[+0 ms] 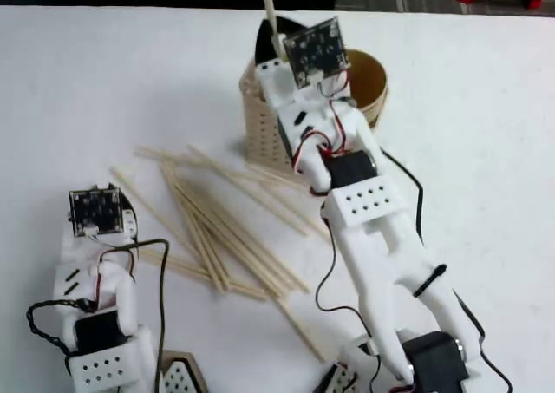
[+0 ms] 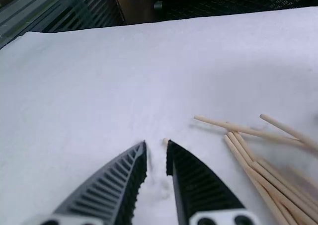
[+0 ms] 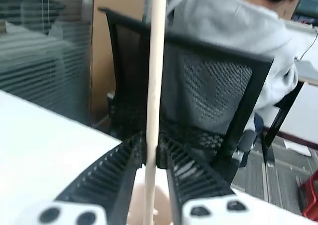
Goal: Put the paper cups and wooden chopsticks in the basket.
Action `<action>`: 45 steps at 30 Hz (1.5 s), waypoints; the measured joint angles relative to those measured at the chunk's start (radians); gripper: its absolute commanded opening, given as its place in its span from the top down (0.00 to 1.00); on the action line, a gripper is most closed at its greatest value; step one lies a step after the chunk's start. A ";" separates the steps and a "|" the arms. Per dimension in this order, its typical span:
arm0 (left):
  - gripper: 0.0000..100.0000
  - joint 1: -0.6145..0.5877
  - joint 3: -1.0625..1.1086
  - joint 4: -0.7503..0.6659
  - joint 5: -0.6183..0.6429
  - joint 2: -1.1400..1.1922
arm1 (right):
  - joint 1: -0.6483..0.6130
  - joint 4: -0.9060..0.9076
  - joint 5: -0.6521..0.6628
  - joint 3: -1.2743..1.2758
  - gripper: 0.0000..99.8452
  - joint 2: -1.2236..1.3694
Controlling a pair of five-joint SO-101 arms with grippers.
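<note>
A thin, round stick of pale wood, one chopstick (image 3: pixel 158 61), stands nearly upright, pinched between the ribbed black jaws of the right hand (image 3: pixel 150 148). That hand is closed tight on the stick and sits above the basket (image 1: pixel 263 128). The basket is a small beige tub with an open lattice wall, and it stands on the white counter (image 1: pixel 104 81). A paper cup (image 1: pixel 371 79) shows at its right side, round-rimmed and brown inside. The arm covers the spot where they meet, so I cannot tell whether the cup is in the basket or just beside it.

The other chopsticks (image 1: pixel 221 228) lie loose on the counter in front of the basket, a flat, crisscrossed scatter of the same smooth wood. The left hand (image 2: pixel 156 144) is low over the counter at the edge of that scatter. Its two pointed, ridged jaws are parted by a narrow gap, with bare counter showing between them.
</note>
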 measured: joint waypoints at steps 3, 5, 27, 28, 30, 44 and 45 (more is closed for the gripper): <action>0.91 0.000 0.000 0.000 0.000 0.000 | -0.003 -0.023 0.000 0.049 0.98 0.005; 0.91 0.000 0.000 0.000 0.000 0.000 | -0.002 -0.025 0.000 0.081 0.98 0.005; 0.91 0.000 0.000 0.000 0.000 0.000 | 0.012 0.199 -0.195 0.068 0.87 -0.031; 0.91 0.000 0.000 0.000 0.000 0.000 | 0.012 0.229 -0.195 0.068 0.87 -0.049; 0.91 0.000 0.000 0.000 0.000 0.000 | 0.012 0.284 -0.195 0.068 0.87 -0.095; 0.91 0.000 0.000 0.000 0.000 0.000 | -0.149 0.832 -0.071 0.069 0.87 -0.397; 0.91 0.000 0.000 0.000 0.000 0.000 | -0.167 0.864 -0.060 0.069 0.87 -0.397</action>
